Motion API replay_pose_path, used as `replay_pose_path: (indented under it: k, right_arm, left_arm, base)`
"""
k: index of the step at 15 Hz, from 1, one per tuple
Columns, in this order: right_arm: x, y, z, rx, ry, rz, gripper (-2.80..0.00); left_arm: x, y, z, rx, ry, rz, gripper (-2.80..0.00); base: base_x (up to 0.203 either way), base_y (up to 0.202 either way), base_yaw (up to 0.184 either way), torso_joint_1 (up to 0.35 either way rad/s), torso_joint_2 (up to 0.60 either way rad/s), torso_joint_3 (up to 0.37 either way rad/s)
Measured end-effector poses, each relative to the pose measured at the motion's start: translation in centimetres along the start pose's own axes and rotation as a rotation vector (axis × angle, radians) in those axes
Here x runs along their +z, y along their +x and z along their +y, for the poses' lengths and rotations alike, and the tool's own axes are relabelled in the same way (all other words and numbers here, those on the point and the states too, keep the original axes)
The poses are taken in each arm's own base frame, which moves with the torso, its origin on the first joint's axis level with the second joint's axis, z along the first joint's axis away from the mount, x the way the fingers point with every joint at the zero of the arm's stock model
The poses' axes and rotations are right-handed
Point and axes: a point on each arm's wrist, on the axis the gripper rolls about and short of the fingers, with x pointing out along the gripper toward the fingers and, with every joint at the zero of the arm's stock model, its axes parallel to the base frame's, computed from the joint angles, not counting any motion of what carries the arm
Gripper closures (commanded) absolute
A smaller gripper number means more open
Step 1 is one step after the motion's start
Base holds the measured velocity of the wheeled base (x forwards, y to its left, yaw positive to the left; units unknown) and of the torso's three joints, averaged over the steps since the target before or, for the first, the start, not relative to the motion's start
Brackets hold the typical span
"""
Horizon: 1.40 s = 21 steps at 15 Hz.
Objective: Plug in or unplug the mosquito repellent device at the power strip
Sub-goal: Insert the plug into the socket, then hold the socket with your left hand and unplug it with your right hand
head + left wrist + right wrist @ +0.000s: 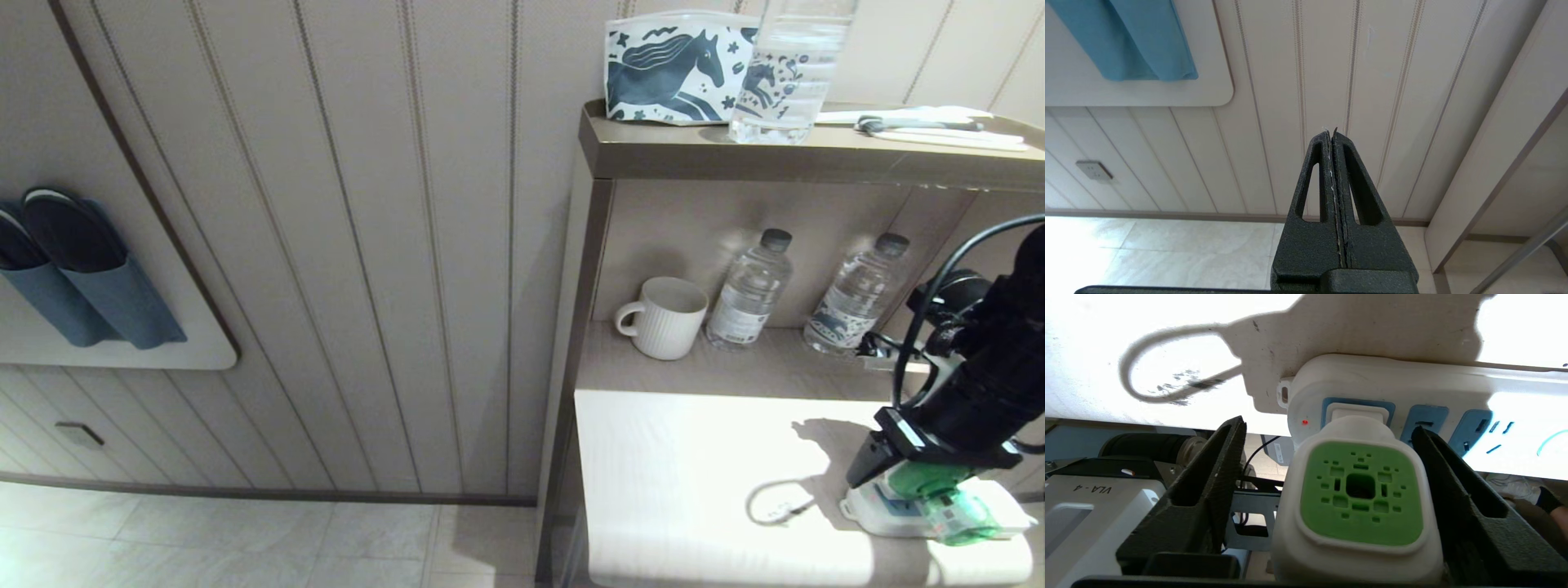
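Device (1359,506): small white plug-in unit, square green vented cap facing the wrist camera, green translucent bottle (963,518) below. Seated in the end socket of the strip (1412,381), next to a lit red dot. Sits between the right fingers.

Strip: long white bar, rounded end, light-blue socket faces; two free sockets beyond the device. Lies on the white table (694,474) at its near right corner.

Right gripper (1327,473): spread wide, one finger (1216,473) on each side of the device. Clear gap on one side; on the other side contact possibly absent too, hard to judge from this angle. Nothing held.

Left gripper (1333,163): pressed together, empty, away from the table, pointing at the panelled wall (1298,81) and tiled floor (1167,249).

Beyond the right fingers, on the table: looped shadow of a cable. Further back, on the lower shelf: ribbed white mug (665,317), two water bottles (751,290). On the top shelf: horse-print pouch (678,69), a third clear bottle (792,73), pale flat items (939,126). On the wall, far to the left: blue slippers (82,269) on a white board.
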Motion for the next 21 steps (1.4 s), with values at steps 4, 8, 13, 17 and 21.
replay_pose_path:
  k: [4,8,13,17,21]
  right_arm:
    - [-0.9,-1.9,0.6,-0.015,-0.02,-0.064,-2.8]
    - [-2.9,-4.5,1.2,-0.026,-0.037,-0.147,-2.8]
    - [-7.0,-8.4,2.5,-0.041,-0.077,-0.294,0.0]
    - [-12.5,-11.9,3.5,-0.063,-0.106,-0.456,0.0]
    - [-19.3,-13.7,4.3,-0.076,-0.125,-0.595,0.0]
  left_arm:
    - [0.0,0.0,0.0,0.0,0.001,0.001,0.0]
    - [0.0,0.0,0.0,0.0,0.002,0.001,0.0]
    - [0.0,0.0,0.0,0.0,0.001,0.0,0.0]
    - [0.0,0.0,0.0,0.0,0.0,0.0,0.0]
    - [0.0,0.0,0.0,0.0,0.0,0.001,0.0]
  base:
    - [0.0,0.0,0.0,0.0,0.0,0.0]
    - [0.0,0.0,0.0,0.0,0.0,0.0]
    - [0.0,0.0,0.0,0.0,0.0,0.0]
    - [0.0,0.0,0.0,0.0,0.0,0.0]
    - [0.0,0.0,0.0,0.0,0.0,0.0]
